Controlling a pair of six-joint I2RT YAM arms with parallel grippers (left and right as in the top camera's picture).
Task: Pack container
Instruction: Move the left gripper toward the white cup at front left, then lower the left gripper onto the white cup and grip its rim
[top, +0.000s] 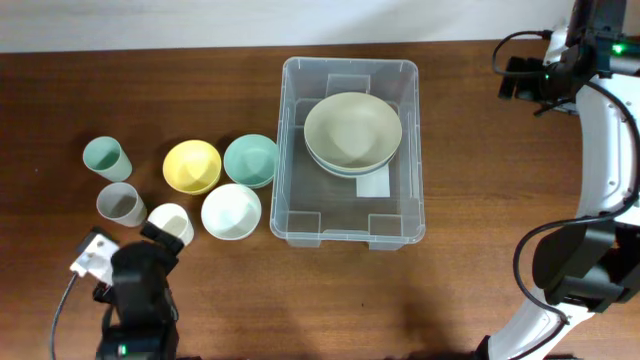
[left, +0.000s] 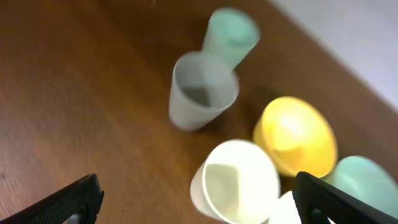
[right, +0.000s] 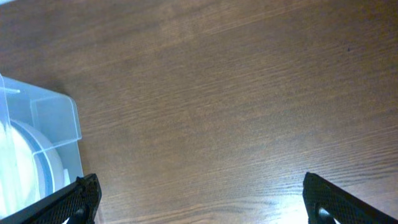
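The container (top: 345, 208) stands near the far edge of the tabletop (top: 200, 300); stacked bowls (top: 352, 130) partly hide its label (top: 375, 186). The left gripper (left: 199, 202), spread and empty, hangs above blurred cups (left: 202, 90). The right gripper (right: 199, 199), likewise spread, shows only cropped fingertips (right: 74, 202).

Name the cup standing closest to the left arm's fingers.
The cream-white cup, framed just ahead between the open left fingers in the wrist view. The grey cup and the green cup stand farther off, beyond it.

Clear rect. plastic container (top: 335, 205) upright, mid-table; white label (top: 374, 184) on base; stacked bowls (top: 352, 128) inside.
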